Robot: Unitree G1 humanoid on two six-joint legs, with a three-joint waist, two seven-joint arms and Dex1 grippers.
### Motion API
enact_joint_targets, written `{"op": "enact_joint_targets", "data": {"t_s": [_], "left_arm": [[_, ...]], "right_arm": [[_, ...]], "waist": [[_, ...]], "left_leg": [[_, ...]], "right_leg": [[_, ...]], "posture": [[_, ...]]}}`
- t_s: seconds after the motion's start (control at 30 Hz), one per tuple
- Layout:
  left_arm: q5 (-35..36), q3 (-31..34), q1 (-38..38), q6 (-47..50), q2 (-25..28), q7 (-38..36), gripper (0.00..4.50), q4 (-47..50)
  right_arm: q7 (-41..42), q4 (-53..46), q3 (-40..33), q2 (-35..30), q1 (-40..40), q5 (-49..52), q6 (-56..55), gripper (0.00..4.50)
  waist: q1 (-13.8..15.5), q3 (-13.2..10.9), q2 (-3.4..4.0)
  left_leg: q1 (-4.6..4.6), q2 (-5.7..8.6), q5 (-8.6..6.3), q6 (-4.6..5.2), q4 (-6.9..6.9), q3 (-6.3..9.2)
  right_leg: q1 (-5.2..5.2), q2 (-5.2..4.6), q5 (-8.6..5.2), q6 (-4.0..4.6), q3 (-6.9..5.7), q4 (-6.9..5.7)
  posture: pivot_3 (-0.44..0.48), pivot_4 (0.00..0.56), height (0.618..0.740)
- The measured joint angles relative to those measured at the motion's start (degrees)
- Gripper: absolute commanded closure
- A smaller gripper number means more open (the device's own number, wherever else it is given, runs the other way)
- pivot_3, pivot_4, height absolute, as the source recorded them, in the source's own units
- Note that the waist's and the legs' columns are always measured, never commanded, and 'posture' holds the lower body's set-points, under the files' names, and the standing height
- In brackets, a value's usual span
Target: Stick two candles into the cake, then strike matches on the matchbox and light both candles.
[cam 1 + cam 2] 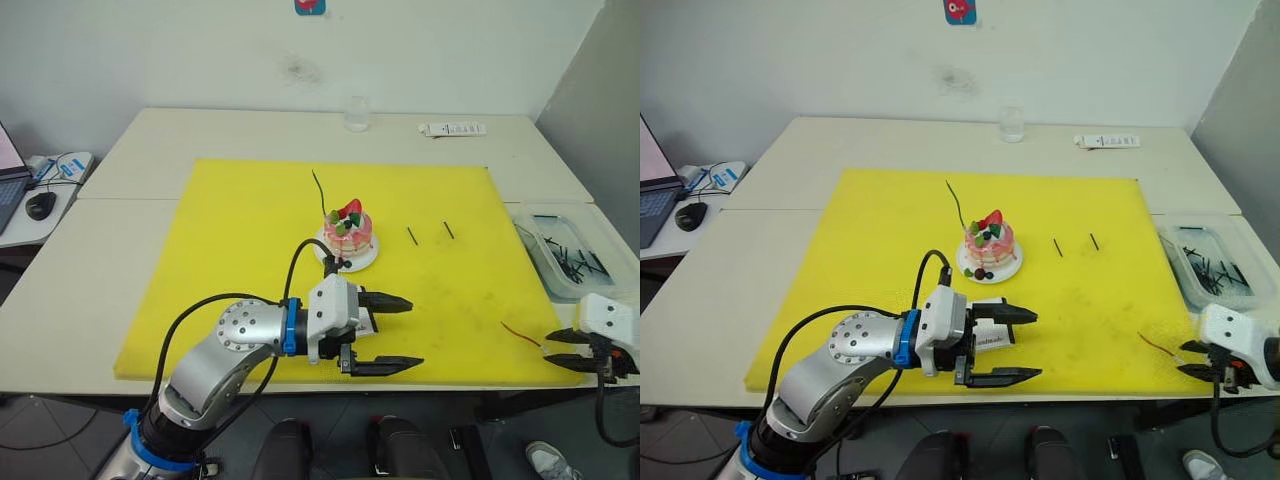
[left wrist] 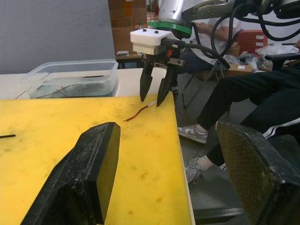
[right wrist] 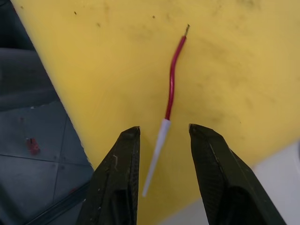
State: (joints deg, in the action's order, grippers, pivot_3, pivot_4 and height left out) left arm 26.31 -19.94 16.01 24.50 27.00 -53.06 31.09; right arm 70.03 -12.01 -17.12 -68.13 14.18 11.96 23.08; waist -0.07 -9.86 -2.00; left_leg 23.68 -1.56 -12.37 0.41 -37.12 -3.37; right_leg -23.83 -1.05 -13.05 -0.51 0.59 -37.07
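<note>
The left claw (image 1: 388,334) hovers low over the near part of the yellow mat (image 1: 240,260), released, its two black fingers spread wide apart with nothing between them. Just beyond it, the cake (image 1: 349,231) sits on its small white plate (image 1: 366,259). The green candle (image 1: 319,191) rises from the cake's far side as a thin dark line; where it enters the cake is too fine to make out. The matchbox (image 1: 989,339) lies under the left claw's body; only a sliver of white with dark print shows between the fingers, and the rest is hidden.

The right claw (image 3: 161,173) sits at the mat's near right corner, also released, its fingers parted. The red candle (image 3: 172,79) lies flat on the mat directly ahead of it, with the white tapered end reaching into the gap between the fingertips. The pads stand to either side of that white end without touching it. The fingers' lower parts are cut off by the wrist view's edge.

Two matches (image 1: 412,236) lie on the mat beyond the right claw, to the cake's right, slightly apart from each other. A clear tub (image 1: 545,255) on the pale surface (image 1: 150,150) beside the mat holds more short dark sticks; their count cannot be told. A seated person's legs (image 2: 248,101) show past the surface's edge.
</note>
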Motion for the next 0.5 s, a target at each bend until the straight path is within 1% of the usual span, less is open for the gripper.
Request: {"op": "enact_joint_targets", "data": {"t_s": [0.13,0.37,0.5], "left_arm": [[-0.37,-0.35,0.04,-0.36,0.00,-0.20,0.87,0.00],[-1.31,-1.13,-0.84,-2.55,-0.23,-0.59,0.87,-0.03],[-1.86,-1.42,-1.76,-3.88,-0.34,-1.31,0.87,-0.21]], "right_arm": [[-0.66,-2.01,0.98,-1.77,-0.17,-0.05,6.99,2.82],[-1.98,-2.08,3.51,-2.68,-1.70,-0.64,10.90,2.82],[-2.90,-3.06,5.81,-2.66,-4.71,-0.02,15.29,2.82]], "waist": [[0.01,0.00,0.00],[-0.01,-0.01,-0.02],[-0.08,-0.01,-0.02]], "left_leg": [[0.01,0.03,0.00,0.00,-0.01,-0.05],[0.01,0.02,0.00,0.00,-0.03,-0.04],[-0.01,0.02,0.00,0.00,-0.04,-0.04]], "right_leg": [[0.03,-0.02,0.00,0.00,0.02,0.07],[0.03,-0.02,0.00,0.00,0.01,0.07],[0.03,-0.02,0.00,0.00,0.03,0.04]], "posture": [[0.000,0.150,0.740],[0.000,0.150,0.740],[0.000,0.150,0.740]]}}
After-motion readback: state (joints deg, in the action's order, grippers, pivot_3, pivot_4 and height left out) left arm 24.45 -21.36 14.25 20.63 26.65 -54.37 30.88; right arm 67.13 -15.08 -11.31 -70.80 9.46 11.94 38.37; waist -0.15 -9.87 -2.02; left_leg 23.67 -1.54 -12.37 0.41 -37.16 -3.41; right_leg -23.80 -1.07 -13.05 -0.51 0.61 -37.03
